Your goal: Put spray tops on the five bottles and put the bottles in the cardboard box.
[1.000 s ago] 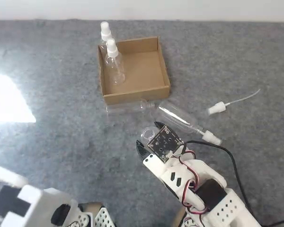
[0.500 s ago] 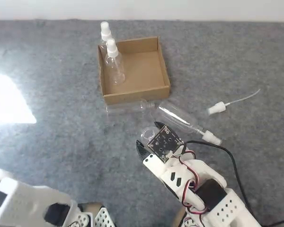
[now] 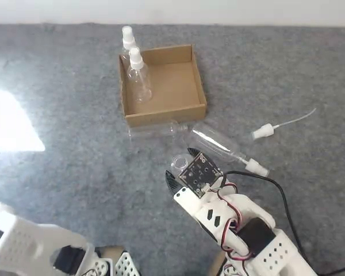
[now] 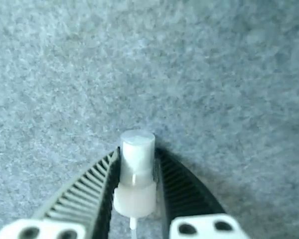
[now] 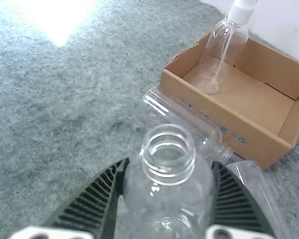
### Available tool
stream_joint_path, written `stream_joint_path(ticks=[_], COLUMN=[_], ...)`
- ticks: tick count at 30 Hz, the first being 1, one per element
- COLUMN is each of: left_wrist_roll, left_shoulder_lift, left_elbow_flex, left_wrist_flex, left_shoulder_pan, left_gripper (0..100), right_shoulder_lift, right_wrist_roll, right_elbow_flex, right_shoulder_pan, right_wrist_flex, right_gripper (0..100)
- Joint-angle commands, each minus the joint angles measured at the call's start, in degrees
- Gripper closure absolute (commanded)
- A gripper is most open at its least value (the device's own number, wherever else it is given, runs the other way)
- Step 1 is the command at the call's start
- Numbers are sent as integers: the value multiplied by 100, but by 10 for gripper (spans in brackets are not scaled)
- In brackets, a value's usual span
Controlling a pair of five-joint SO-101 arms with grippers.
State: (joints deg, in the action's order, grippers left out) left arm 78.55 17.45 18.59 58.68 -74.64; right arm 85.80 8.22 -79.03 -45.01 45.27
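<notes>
High view: the cardboard box [image 3: 199,80] holds two capped bottles [image 3: 140,80] upright against a wall. One of them stands in the box's far corner. An uncapped bottle [image 3: 154,130] lies along the box front, a topped bottle [image 3: 221,145] lies beside it, and a loose spray top [image 3: 263,131] sits well apart on the felt. The right gripper [image 3: 183,167] holds an open bottle [image 3: 177,163] upright near the box. Left wrist view: the left gripper [image 4: 137,158] has its fingers pinching a spray top [image 4: 135,191] above bare felt. Right wrist view: the right gripper [image 5: 169,172] has its fingers clamped on the open bottle [image 5: 168,144], mouth up. Judged step: capping this bottle. The next move calls for bringing the held top over the mouth, tube first, then pressing or twisting it home.
</notes>
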Motion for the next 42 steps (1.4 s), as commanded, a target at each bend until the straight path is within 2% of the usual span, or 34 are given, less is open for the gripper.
stream_joint_path(ticks=[1, 10, 13, 42], left_wrist_roll=[35, 0, -26, -3095], left_shoulder_lift=[-26, -26, -26, -18], left_elbow_flex=[-356, -2185, -2624, -5165], left_wrist_flex=[677, 3657, 4202, 4167], left_shoulder_pan=[79, 536, 721, 2866], left_gripper=[989, 989, 990, 990], right_shoulder_lift=[101, 101, 101, 101], right_wrist_roll=[79, 79, 79, 79], right_elbow_flex=[26, 26, 26, 35], right_shoulder_pan=[75, 75, 75, 75], right_wrist_flex=[-101, -101, -101, -119], right_gripper=[805, 805, 805, 805])
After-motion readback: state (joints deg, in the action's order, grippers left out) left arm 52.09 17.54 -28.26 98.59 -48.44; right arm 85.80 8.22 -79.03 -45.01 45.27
